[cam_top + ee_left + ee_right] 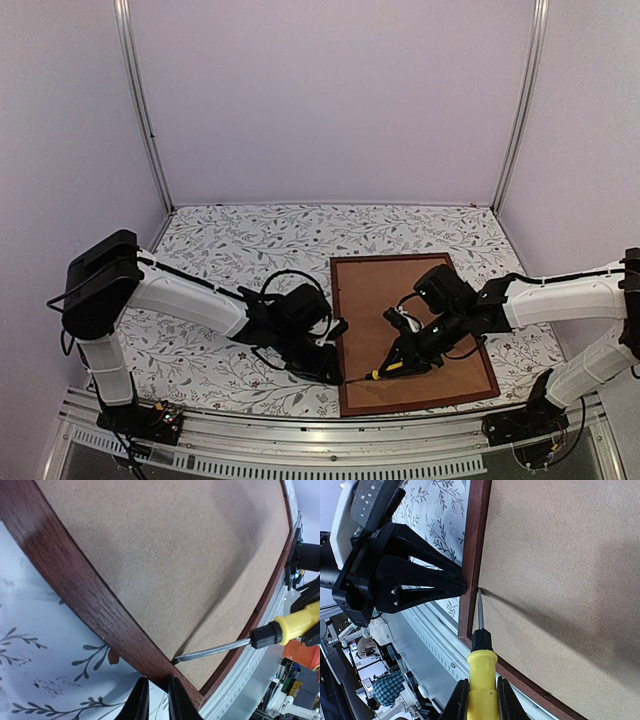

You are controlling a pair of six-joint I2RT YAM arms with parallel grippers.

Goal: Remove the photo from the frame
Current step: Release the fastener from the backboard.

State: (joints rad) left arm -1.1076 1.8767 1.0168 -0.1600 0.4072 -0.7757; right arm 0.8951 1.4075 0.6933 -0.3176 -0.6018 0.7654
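Right end effector (479,700) grips a screwdriver (481,672), tip wedged under the backing board (560,580) at the frame (472,545)'s left rail; left end effector (156,700), jaws narrow, braces outside.

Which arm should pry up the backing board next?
Right. The right gripper already holds the screwdriver, its tip at the seam between backing board and frame; the left gripper only braces the frame's outer edge.
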